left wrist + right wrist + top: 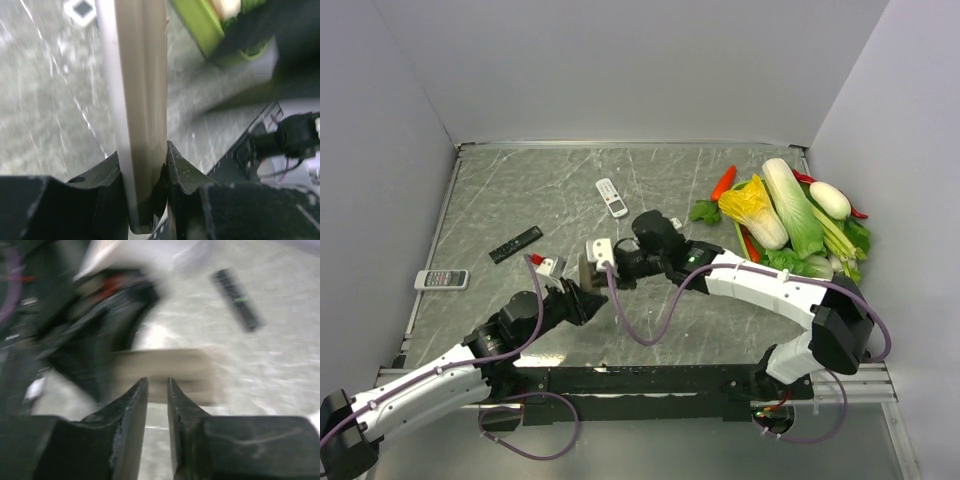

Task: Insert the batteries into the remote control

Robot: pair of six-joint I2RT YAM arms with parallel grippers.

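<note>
Clamping smooth beige slab remote control [141,95]: left end effector [144,152]

Light was even and bright in the top view, which was sharp, with soft shadows on the table [520,190]. The left wrist view was soft, the close remote [142,100] blurred. Heavy motion blur smeared the right wrist view; only its fingers [127,430] looked crisp.
</note>
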